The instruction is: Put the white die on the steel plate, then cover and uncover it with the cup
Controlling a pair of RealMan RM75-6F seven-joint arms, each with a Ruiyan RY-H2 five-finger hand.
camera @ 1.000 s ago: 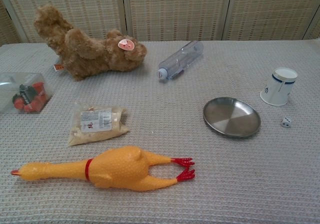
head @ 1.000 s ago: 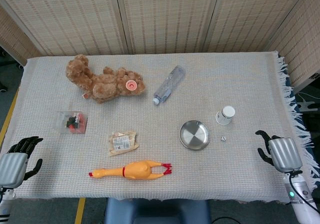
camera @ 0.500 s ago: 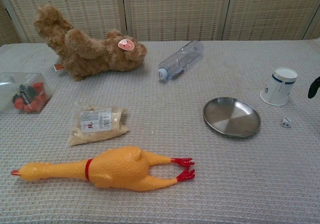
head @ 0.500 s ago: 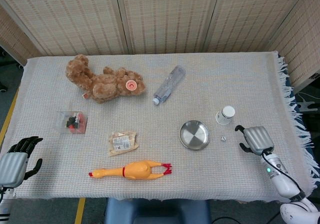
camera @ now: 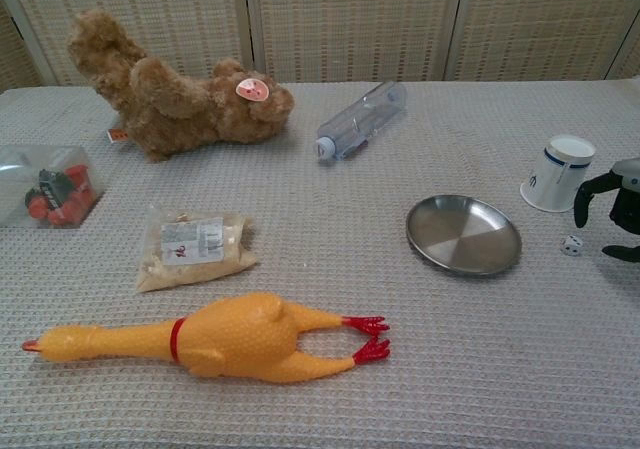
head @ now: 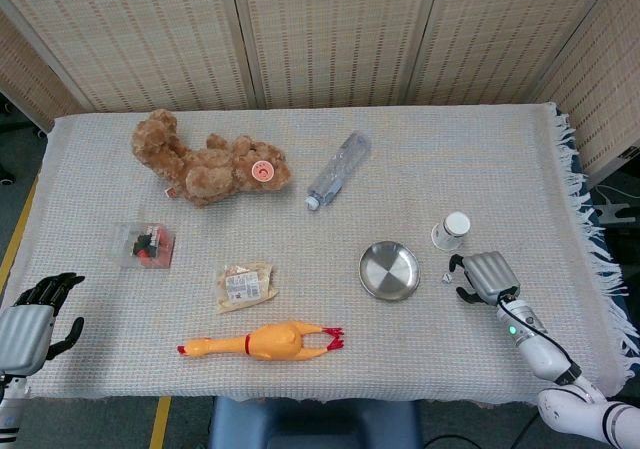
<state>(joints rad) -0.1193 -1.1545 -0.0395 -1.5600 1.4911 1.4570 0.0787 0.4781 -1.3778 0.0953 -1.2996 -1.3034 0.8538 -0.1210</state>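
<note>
— So, starting at the far left, what do you have?

— My left hand [head: 28,321] sits at the near left corner of the table [head: 500,159], above the cloth, fingers apart and holding nothing. Next comes a clear box of red and black bits [head: 145,245], with the brown teddy bear [head: 205,161] lying behind it. A flat snack packet [head: 245,284] lies nearer me, and the yellow rubber chicken [head: 262,341] stretches along the front.

— And the middle?

— An empty clear bottle [head: 338,169] lies on its side, cap end toward me. Right of centre is the steel plate [head: 389,270], with nothing on it.

— Where are the cup and the die?

— The cup [head: 451,231] is upside down, just behind and to the right of the plate. The white die [head: 447,278] rests on the cloth just beside the plate's right rim, apart from it.

— And your right hand?

— My right hand [head: 485,276] is just right of the die, dark fingers curved downward and spread, gripping nothing. I cannot tell whether a fingertip touches the die.
</note>
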